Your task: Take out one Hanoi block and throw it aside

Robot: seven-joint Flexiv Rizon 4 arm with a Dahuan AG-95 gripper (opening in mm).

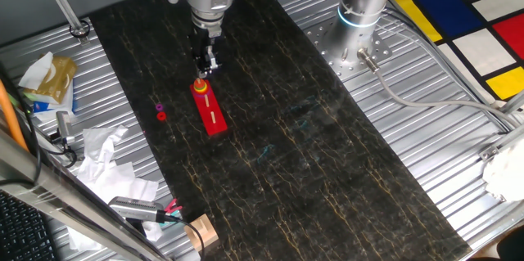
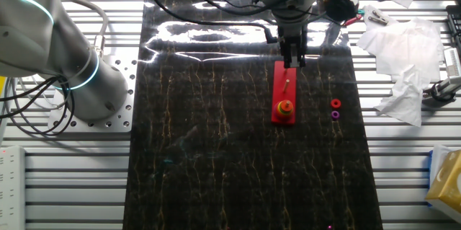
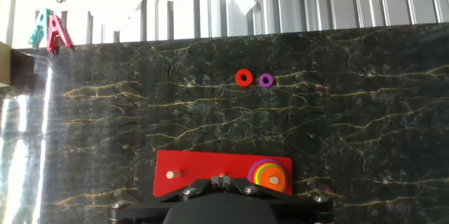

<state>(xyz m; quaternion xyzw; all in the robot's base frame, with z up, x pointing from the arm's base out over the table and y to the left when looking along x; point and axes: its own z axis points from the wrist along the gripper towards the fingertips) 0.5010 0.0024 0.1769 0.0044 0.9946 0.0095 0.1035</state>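
The Hanoi block (image 3: pixel 243 77), a tiny orange-red ring, lies flat on the dark mat next to a tiny purple ring (image 3: pixel 265 80). It also shows in one fixed view (image 1: pixel 161 116) and the other fixed view (image 2: pixel 336 104). The long red peg board (image 1: pixel 214 117) carries a stack of coloured discs (image 3: pixel 270 176) on one end peg. My gripper (image 1: pixel 205 68) hangs over the board near the stack, well apart from the loose ring. Its fingers look pressed together with nothing visible between them. In the hand view the gripper (image 3: pixel 222 179) covers the board's middle.
Crumpled white tissues (image 1: pixel 106 163) and a wooden block (image 1: pixel 201 230) lie beside the mat. Clothespins (image 3: pixel 52 31) sit past the mat's far edge. A second robot arm's base (image 1: pixel 360 15) stands on the metal table beside the mat.
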